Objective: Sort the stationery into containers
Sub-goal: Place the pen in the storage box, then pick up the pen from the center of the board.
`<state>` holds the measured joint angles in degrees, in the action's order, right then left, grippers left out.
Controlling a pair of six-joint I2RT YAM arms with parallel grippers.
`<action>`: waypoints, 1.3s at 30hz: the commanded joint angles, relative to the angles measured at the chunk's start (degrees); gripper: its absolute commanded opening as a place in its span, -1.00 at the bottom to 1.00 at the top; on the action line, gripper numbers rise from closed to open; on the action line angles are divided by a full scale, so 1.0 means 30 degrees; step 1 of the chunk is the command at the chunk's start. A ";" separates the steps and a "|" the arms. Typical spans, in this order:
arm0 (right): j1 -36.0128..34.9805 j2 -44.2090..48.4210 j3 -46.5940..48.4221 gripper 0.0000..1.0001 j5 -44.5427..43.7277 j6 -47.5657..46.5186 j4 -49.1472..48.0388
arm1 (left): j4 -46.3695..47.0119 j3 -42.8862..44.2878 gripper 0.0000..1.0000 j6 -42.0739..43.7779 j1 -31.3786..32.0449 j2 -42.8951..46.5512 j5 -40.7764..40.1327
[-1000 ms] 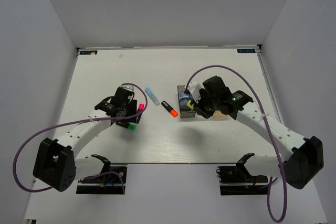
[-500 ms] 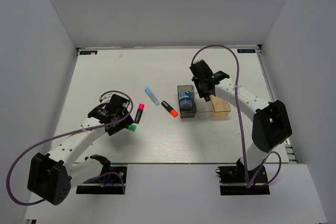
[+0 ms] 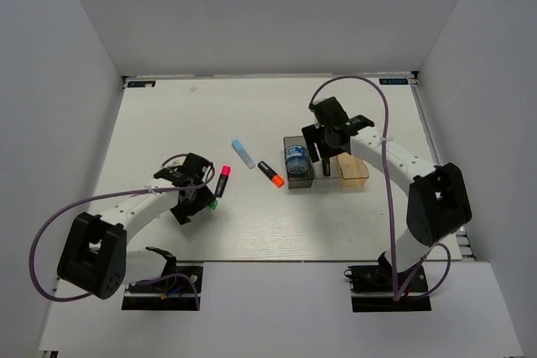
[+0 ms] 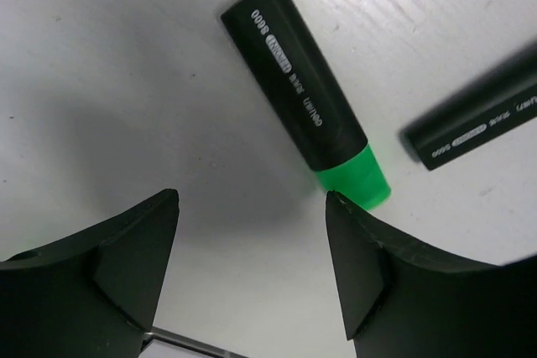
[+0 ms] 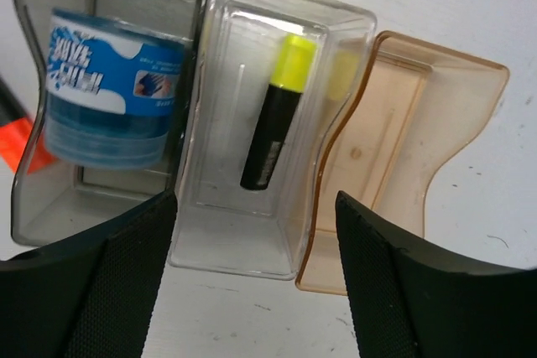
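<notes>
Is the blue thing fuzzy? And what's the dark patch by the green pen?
Right wrist view: yes, the blue-and-white item is slightly blurred, the yellow highlighter beside it sharp. Left wrist view: soft shadow on the table beside the green highlighter.

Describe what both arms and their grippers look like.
The left arm and right arm have white links, black joints and black bases. A purple cable loops along each. The left gripper and right gripper are black, with broad wedge-shaped fingers.
</notes>
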<state>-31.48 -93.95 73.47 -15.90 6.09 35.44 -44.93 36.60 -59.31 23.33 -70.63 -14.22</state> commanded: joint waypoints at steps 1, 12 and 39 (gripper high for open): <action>0.0095 0.2047 -0.1196 0.54 0.1986 -0.0533 -0.1554 | 0.1059 0.1012 0.61 -0.0709 -0.0277 -0.0826 -0.0475; 0.0474 0.5388 -0.4449 0.54 0.3248 -0.0945 -0.2761 | 0.1586 0.2391 0.48 -0.1937 -0.0248 -0.1976 -0.0210; 0.2408 0.6913 -0.4979 0.56 0.5973 -0.0476 -0.2497 | -0.0173 0.3562 -0.97 -0.5167 -0.0219 -0.5316 -0.2087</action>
<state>-25.17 -75.22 59.02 0.23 4.12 28.64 -44.97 47.62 -73.08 22.68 -87.44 -18.35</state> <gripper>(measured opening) 0.780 0.391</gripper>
